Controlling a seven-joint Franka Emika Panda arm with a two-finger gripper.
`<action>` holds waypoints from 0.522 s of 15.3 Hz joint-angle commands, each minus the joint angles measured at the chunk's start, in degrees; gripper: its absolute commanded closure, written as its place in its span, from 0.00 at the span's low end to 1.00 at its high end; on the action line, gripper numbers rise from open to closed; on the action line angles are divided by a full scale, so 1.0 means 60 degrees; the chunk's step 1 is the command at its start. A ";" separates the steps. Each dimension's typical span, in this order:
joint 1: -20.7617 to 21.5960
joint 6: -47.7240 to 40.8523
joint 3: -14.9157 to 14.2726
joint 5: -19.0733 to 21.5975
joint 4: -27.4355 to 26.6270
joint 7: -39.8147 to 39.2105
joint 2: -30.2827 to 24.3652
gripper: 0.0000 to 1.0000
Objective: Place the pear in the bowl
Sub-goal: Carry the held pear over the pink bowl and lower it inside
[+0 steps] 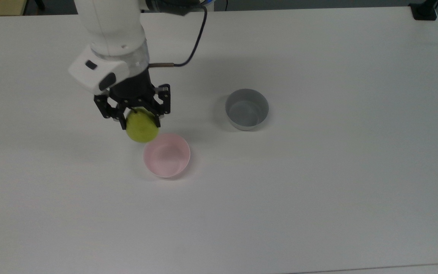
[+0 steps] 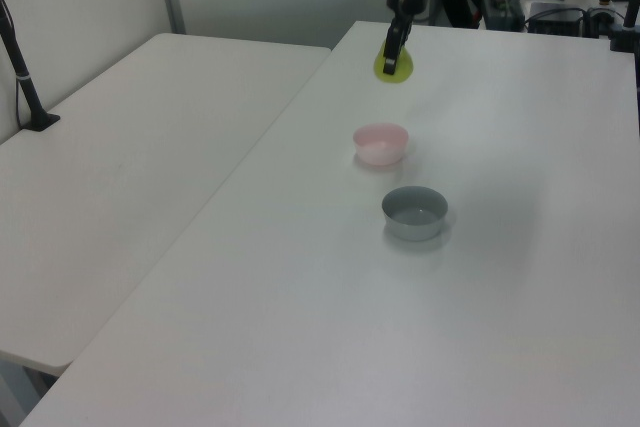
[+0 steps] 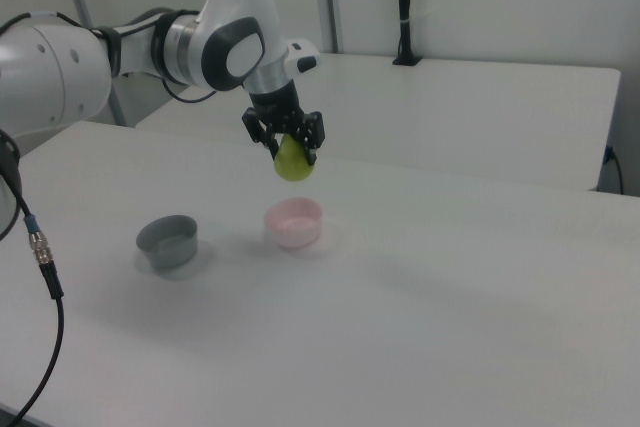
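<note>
The black two-finger gripper [image 1: 140,121] pinches the small round yellow-green pear [image 1: 142,130] above the white table [image 1: 318,190], just short of the glossy pale pink bowl [image 1: 167,155]. It should centre the pear over the rim before lowering and releasing, avoiding the grey-blue bowl [image 1: 246,109].

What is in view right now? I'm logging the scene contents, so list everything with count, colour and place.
pear: one, yellow-green, held in the air just beside the pink bowl's rim, toward the top view's upper left.
pink bowl: one, pale pink, empty, on the table.
grey bowl: one, grey-blue, empty, to the top view's upper right of the pink bowl.
table: one, white, under both bowls.
second table: one, white, on the left view's left.
end effector: one, black, shut on the pear, on a white arm.
</note>
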 commanded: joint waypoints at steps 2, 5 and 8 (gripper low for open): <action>0.0366 0.0875 -0.0082 -0.0119 -0.0324 0.0386 0.0464 0.87; 0.0484 0.1650 -0.0082 -0.0134 -0.0661 0.0504 0.0699 0.87; 0.0557 0.1799 -0.0082 -0.0149 -0.0866 0.0548 0.0874 0.87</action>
